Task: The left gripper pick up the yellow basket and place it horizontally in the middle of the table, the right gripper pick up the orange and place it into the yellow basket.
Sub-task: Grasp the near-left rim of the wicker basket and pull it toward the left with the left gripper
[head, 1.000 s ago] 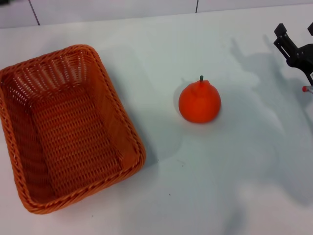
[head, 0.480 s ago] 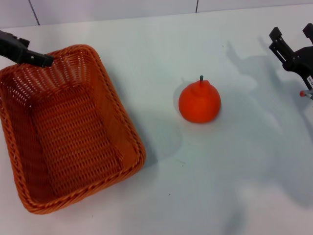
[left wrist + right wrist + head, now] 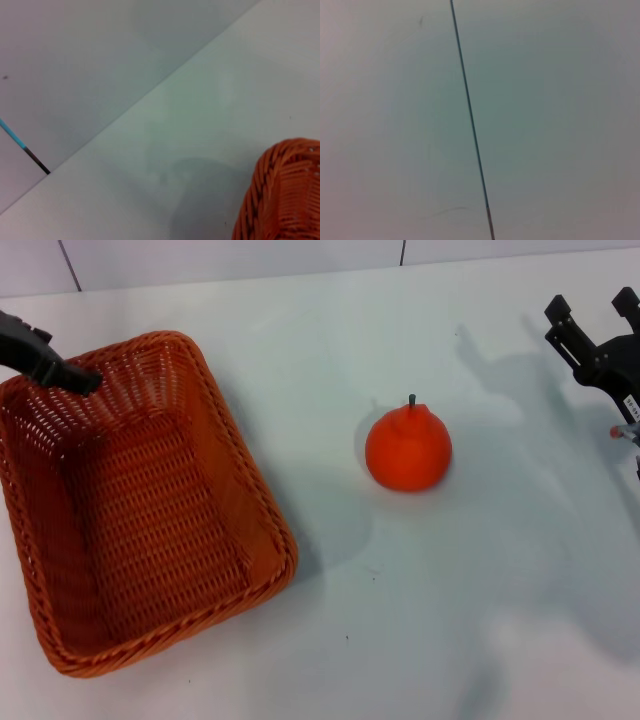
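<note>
The yellow basket (image 3: 135, 500), orange-brown woven wicker, stands on the left of the white table with its long side running away from me. One corner of it shows in the left wrist view (image 3: 285, 195). My left gripper (image 3: 60, 368) shows as one slim black finger over the basket's far left rim. The orange (image 3: 408, 447), round with a short dark stem, sits on the table to the right of the basket. My right gripper (image 3: 595, 325) is open at the right edge, above the table, well to the right of the orange.
The white table (image 3: 400, 620) runs to a pale wall with dark seams at the back (image 3: 403, 252). The right wrist view holds only a plain surface with one thin dark line (image 3: 470, 120).
The left finger came into view from the left and now sits lower over the basket's far left rim. The right gripper has drifted a little to the left and away from me.
</note>
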